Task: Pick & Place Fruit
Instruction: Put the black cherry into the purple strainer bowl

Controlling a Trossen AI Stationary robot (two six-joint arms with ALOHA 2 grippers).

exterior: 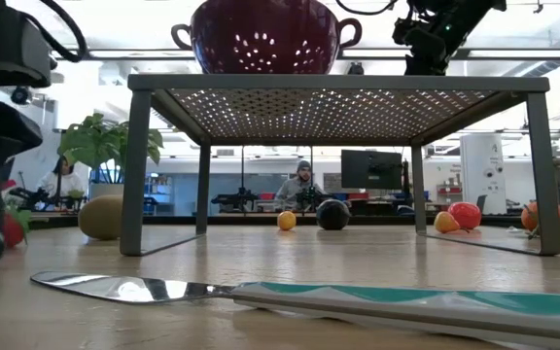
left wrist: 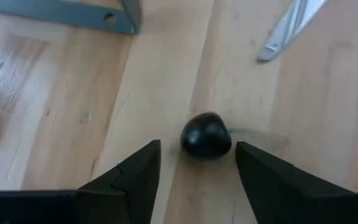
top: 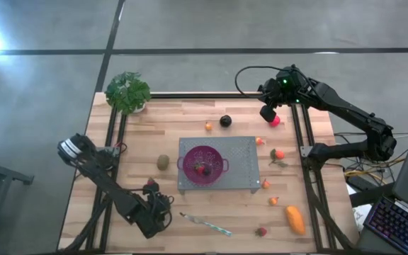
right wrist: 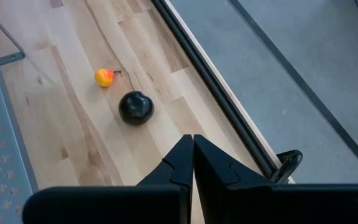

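The fruit is scattered over the wooden worktop [top: 211, 219] around a grey perforated stand [top: 239, 152] that carries a purple colander [top: 204, 164], and a strawberry [top: 201, 168] lies inside the colander. The larger oblong orange fruit [top: 295, 219] lies near the right front corner, its long axis running front to back and tilted a little leftward at the far end. A dark plum [top: 225, 121] sits behind the stand with a tiny orange piece [top: 208, 127] just to its left. An olive-green kiwi [top: 163, 162] lies left of the stand.

The right gripper [top: 269, 113] hangs over the far right of the worktop, jaws pressed together and holding nothing, with a pink-red ball [top: 275, 121] just beside it. The left gripper [left wrist: 197, 158] is low at the near left, jaws spread, and a small dark round object [left wrist: 206, 135] lies on the wood just ahead of its fingertips, untouched.

A slim knife [top: 205, 224] lies along the front edge, blade end to the left. A leafy plant [top: 127, 92] stands at the far left corner.
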